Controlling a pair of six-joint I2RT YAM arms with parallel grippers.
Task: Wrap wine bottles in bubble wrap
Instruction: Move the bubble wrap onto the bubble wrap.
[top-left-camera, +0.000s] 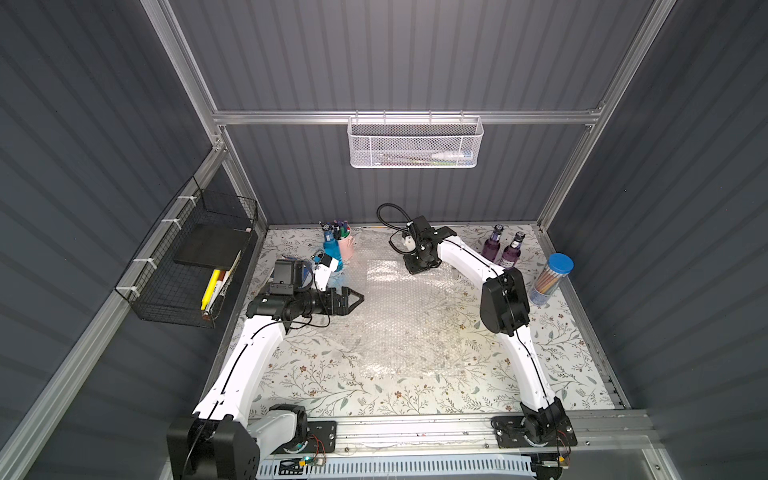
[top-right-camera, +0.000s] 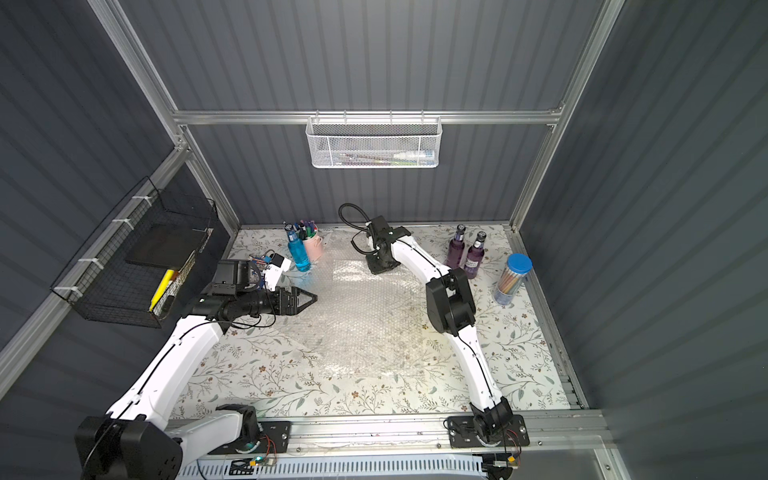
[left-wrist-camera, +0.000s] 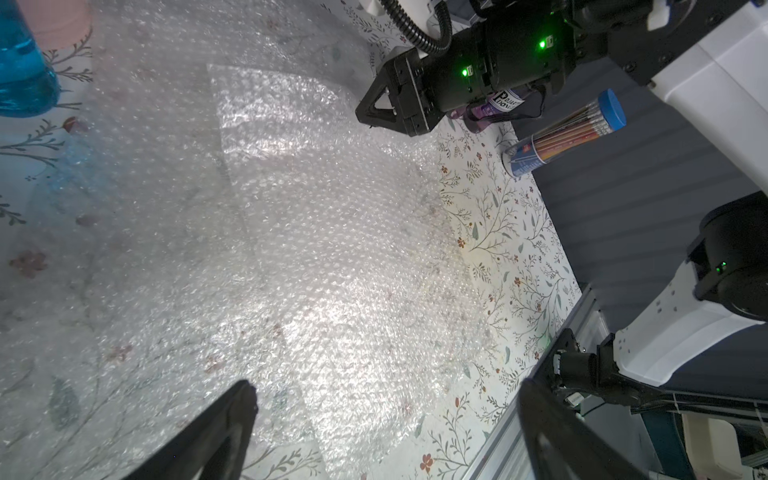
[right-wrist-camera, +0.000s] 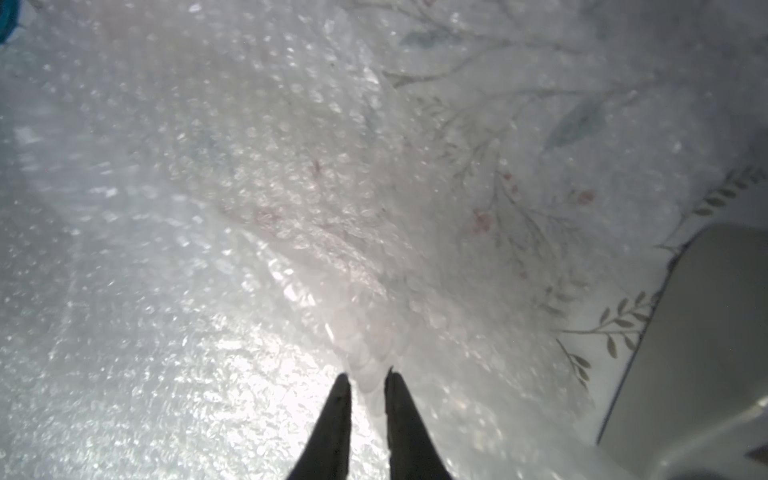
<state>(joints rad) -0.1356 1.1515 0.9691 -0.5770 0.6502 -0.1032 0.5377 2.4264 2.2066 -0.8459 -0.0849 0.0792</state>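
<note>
Read the table (top-left-camera: 374, 395) in both top views as a clock face, with 12 at the back wall and 6 at the arm bases. The bubble wrap (top-left-camera: 399, 307) (top-right-camera: 365, 316) lies flat over the centre, and the left wrist view shows overlapping layers (left-wrist-camera: 332, 249), the upper one brighter.

The blue bottle (top-left-camera: 332, 249) (top-right-camera: 299, 253) stands upright at 11 o'clock, just off the wrap's corner and right beside the pink cup of markers (top-left-camera: 347, 247). The 2 purple bottles (top-left-camera: 491, 245) (top-left-camera: 510, 255) stand upright together at 1 o'clock, off the wrap. None of the 3 bottles is wrapped.

The right gripper (top-left-camera: 417, 269) (right-wrist-camera: 366, 374) points down onto the wrap's 12 o'clock end. Its jaws are parted by a narrow gap, and a raised fold of wrap sits at the tips.

The left gripper (top-left-camera: 359, 297) (left-wrist-camera: 386, 384) hangs at the wrap's 9 o'clock edge, pointing toward 3 o'clock. Its jaws are spread wide and hold nothing.

The tube of coloured pencils (top-left-camera: 550, 278) stands upright at 2 o'clock near the table edge. A white mesh basket (top-left-camera: 415, 143) hangs on the back wall, and a black wire basket (top-left-camera: 187, 270) hangs on the wall at 9 o'clock.
</note>
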